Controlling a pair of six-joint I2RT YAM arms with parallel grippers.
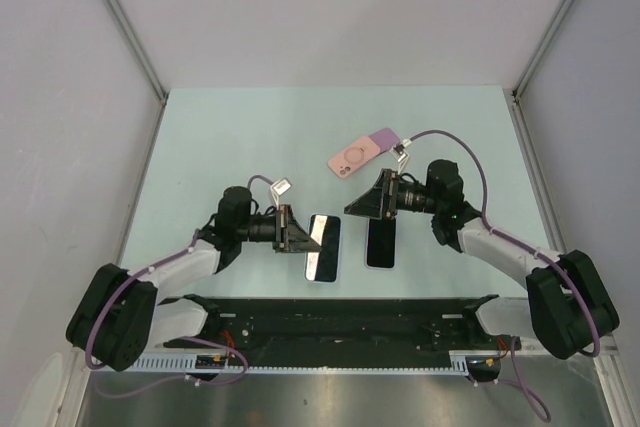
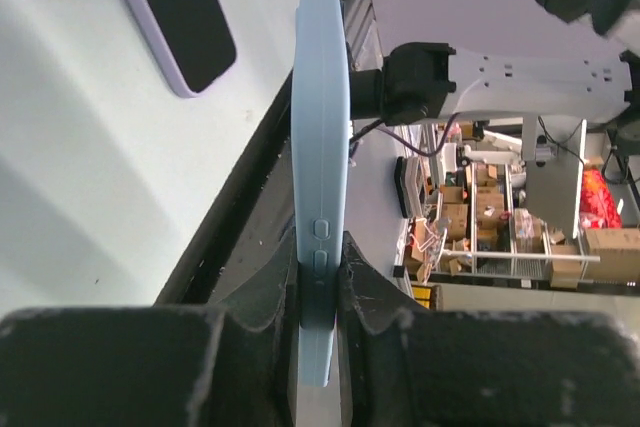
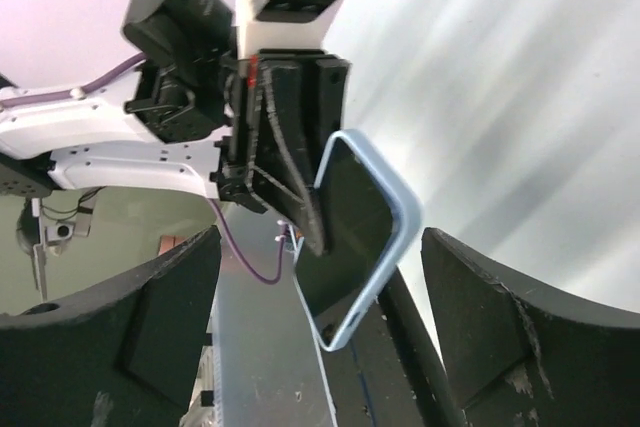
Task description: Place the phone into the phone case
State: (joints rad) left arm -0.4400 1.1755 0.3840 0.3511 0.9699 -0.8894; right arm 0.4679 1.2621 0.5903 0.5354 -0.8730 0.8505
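Phone: flat on the bench, dark screen up, lower centre of the top view, long axis running up and down the frame. Directly below the right tool, fingers wide apart and empty, so closer to the right arm than to the left. Just left of the phone, not touching and roughly parallel to it, a second phone, in a light blue case, clamped at one long edge by the left tool, dark screen turned toward the right wrist camera. Lifted clear of the bench. Higher in the frame, near the right wrist, a pink cover or handset, hard to say which. Only bare bench between the two phones.
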